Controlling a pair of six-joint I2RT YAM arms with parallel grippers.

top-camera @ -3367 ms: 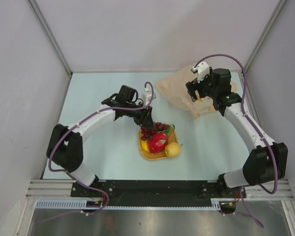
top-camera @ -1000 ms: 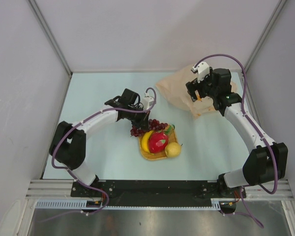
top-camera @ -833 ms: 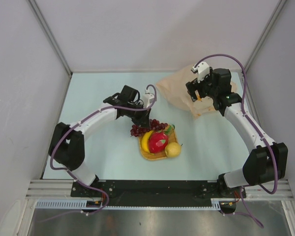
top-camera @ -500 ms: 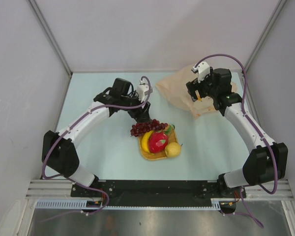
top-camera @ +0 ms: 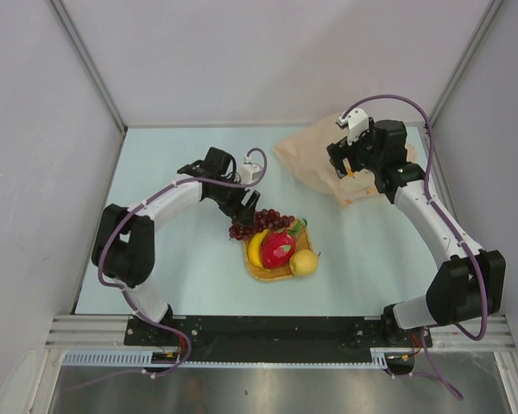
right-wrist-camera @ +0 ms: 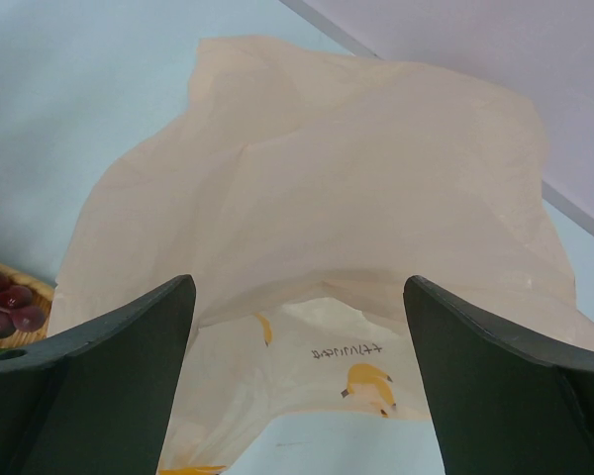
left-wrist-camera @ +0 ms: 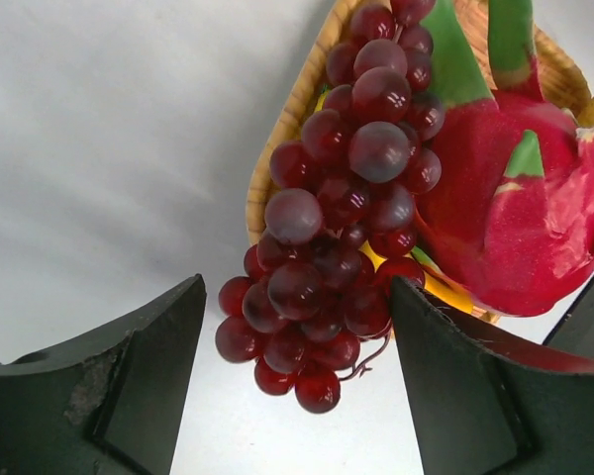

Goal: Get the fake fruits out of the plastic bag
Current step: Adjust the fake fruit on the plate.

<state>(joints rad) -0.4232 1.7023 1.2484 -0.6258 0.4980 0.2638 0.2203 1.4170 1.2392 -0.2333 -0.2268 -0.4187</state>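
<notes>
The dark red grapes (top-camera: 255, 222) (left-wrist-camera: 346, 198) lie over the left back rim of the orange woven tray (top-camera: 271, 273) (left-wrist-camera: 277, 148), partly on the table. In the tray rest the red fruit with green tips (top-camera: 278, 247) (left-wrist-camera: 515, 218), a banana (top-camera: 255, 248) and a round yellow fruit (top-camera: 304, 262). My left gripper (top-camera: 245, 203) (left-wrist-camera: 297, 327) stands open just behind the grapes, touching nothing. The plastic bag (top-camera: 311, 157) (right-wrist-camera: 356, 198) lies flat at the back right. My right gripper (top-camera: 349, 169) (right-wrist-camera: 297, 317) hovers open over its mouth, nothing between the fingers.
White walls close in the table on three sides. The bag has banana prints (right-wrist-camera: 368, 384) on its inner face. In the right wrist view the grapes (right-wrist-camera: 5, 295) show at the left edge.
My left gripper has opened wider near the grapes, which now lie on the tray's rim. It has come down a little. The right arm has not moved.
</notes>
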